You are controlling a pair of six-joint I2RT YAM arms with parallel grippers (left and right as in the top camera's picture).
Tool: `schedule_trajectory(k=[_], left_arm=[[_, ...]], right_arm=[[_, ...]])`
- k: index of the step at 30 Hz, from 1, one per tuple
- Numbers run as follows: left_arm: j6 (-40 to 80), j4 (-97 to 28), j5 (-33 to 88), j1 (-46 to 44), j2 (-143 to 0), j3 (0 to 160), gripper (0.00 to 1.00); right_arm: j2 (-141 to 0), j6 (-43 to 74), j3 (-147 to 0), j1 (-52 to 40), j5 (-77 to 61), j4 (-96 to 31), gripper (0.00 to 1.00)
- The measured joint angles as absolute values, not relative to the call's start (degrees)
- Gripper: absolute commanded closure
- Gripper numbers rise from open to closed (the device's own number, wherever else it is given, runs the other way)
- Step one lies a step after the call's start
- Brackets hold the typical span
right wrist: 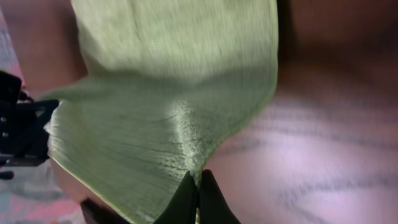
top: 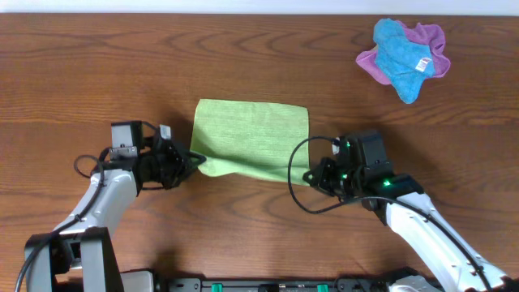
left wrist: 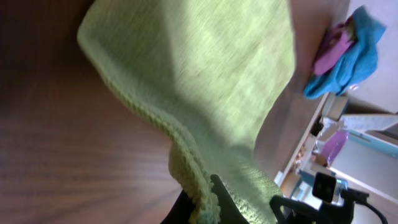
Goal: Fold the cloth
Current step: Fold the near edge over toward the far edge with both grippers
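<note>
The lime yellow-green cloth (top: 251, 134) lies on the brown table (top: 97, 65) at the middle, its near edge lifted. My left gripper (top: 195, 159) is shut on the cloth's near left corner; in the left wrist view the hem (left wrist: 186, 162) runs down into the jaws (left wrist: 208, 205). My right gripper (top: 309, 178) is shut on the near right corner; in the right wrist view the cloth (right wrist: 168, 106) hangs from the closed fingertips (right wrist: 198, 180). The cloth's far edge rests on the table.
A bright blue cloth (top: 401, 50) with a white tag lies on a purple cloth (top: 430, 36) at the far right of the table. Both also show in the left wrist view (left wrist: 351, 53).
</note>
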State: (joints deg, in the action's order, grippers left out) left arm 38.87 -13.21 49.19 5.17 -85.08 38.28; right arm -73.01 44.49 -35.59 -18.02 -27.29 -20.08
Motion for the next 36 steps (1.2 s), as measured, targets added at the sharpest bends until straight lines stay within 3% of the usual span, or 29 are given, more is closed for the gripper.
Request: schedule_trajectory(k=[10, 16, 36], left_arm=[[42.44, -8.12, 43.48, 4.73, -87.79, 40.99, 0.94], [46.35, -1.52, 42.33, 3.18, -92.97, 41.91, 0.94], [47.79, 0.14, 39.83, 0.3, -110.48, 61.45, 0.94]], right_arm=[[-80.34, 46.37, -35.83, -18.0, -23.57, -8.82, 0.98], [-86.15, 46.24, -39.9, -17.8, -21.63, -8.27, 0.99], [-100.4, 41.43, -56.16, -15.0, -16.64, -7.77, 0.99]])
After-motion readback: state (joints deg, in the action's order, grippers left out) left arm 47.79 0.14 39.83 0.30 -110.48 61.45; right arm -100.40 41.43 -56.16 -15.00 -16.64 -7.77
